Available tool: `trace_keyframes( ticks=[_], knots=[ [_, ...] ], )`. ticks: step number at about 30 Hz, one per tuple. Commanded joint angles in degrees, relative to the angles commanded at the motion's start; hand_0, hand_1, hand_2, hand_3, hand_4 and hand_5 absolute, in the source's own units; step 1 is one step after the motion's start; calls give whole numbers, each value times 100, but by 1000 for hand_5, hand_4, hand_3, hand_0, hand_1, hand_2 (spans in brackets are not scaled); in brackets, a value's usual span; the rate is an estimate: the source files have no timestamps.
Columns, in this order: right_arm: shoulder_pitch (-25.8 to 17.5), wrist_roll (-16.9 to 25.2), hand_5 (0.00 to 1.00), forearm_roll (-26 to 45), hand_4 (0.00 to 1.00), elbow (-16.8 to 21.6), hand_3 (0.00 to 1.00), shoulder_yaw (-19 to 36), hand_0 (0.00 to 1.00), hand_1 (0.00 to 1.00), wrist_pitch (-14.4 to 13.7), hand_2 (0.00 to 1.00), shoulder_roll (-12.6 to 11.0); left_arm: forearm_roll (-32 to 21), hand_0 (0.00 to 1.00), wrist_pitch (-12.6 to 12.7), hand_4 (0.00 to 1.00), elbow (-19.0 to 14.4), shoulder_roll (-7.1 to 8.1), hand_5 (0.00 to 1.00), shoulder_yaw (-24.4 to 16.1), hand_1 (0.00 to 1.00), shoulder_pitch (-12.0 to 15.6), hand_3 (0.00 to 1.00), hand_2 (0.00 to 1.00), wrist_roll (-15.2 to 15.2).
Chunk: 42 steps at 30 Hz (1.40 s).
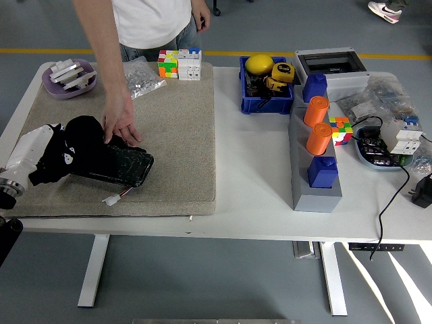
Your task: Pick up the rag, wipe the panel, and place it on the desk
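— While my left hand (57, 152) lies curled over the rag (82, 135), where is the cloth?

— Bunched on the panel's (115, 165) left end, on the mat (172, 135). It is soft and light, I judge; I pinch a fold, not an edge.

— Anything in the way?

— A person's hand (120, 121) presses the panel just right of the rag; a small connector (113, 199) lies below it.

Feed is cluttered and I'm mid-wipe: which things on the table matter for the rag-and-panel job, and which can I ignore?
In the job:
- black rag under the left hand
- dark panel on the beige mat
- person's hand steadying the panel

Lying about:
- purple dish
- puzzle cubes
- blue bin
- orange cylinders
- grey box
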Motion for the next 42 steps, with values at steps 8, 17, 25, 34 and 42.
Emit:
trace_keyframes(
  ticks=[8,17,25,34,42],
  knots=[
    [-3,-4,468,19,973,-11,565,-20,770,632,2,677,0,79,284,-10,3,284,45,2,-325,215,-28,372,530,-6],
    [2,-2,467,29,973,-7,565,-37,771,631,3,677,5,82,284,7,3,487,49,2,-542,217,-69,372,529,-38],
    [1,1,466,41,973,-3,566,-46,771,628,2,676,7,69,282,28,3,344,5,2,-441,220,-16,372,528,-36],
    [-8,3,466,15,973,2,565,-12,771,626,2,676,8,69,281,35,2,-73,-101,2,-129,221,133,371,528,22],
    [-16,6,466,-10,973,9,566,20,771,626,1,675,5,31,282,38,2,-445,-157,2,181,221,272,370,527,56]
  ],
)
